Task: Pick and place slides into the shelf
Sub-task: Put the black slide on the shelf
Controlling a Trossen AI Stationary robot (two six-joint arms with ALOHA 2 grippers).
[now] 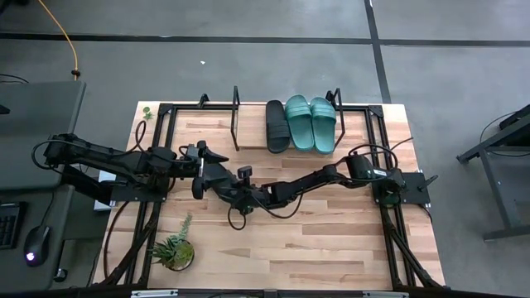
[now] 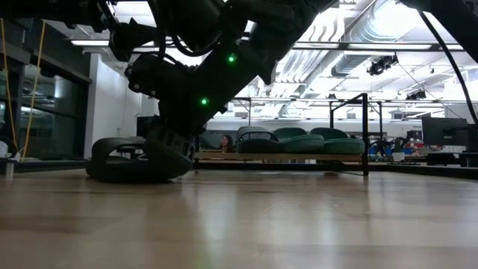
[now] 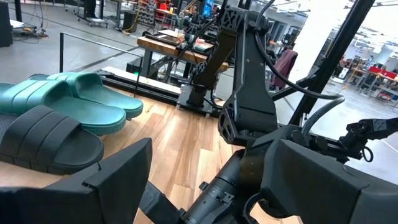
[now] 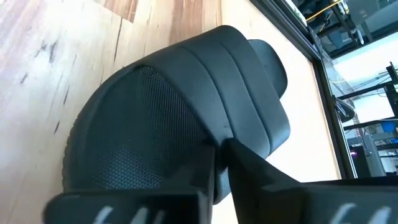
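One black slide [image 2: 119, 168] lies on the table near its left side. It fills the right wrist view [image 4: 180, 106] and is mostly hidden under the arms in the high view. My right gripper [image 2: 168, 153] [image 4: 214, 177] reaches in from the table's right and is shut on it. My left gripper [image 3: 208, 158] [image 1: 205, 170] hangs open above the right arm's wrist and touches nothing. The shelf [image 1: 252, 134] holds another black slide [image 1: 277, 126] [image 3: 50, 140] and two teal slides [image 1: 310, 122] [image 3: 81, 106], lying flat on its board. My right gripper holds the black slide at the edge of its strap [image 4: 233, 134], where the strap meets the textured footbed. One finger [image 4: 273, 171] lies against the strap edge. The other finger [image 4: 124, 202] covers the footbed and hides the rest. The fingers slant down from the table's right. The slide's sole rests on the table.
A potted plant [image 1: 174, 251] stands near the table's near left corner. Black frame rails [image 1: 385, 190] run along the table's left and right sides. Bare wood [image 1: 331, 240] shows toward the near right. A person [image 2: 224, 142] is far off in the room.
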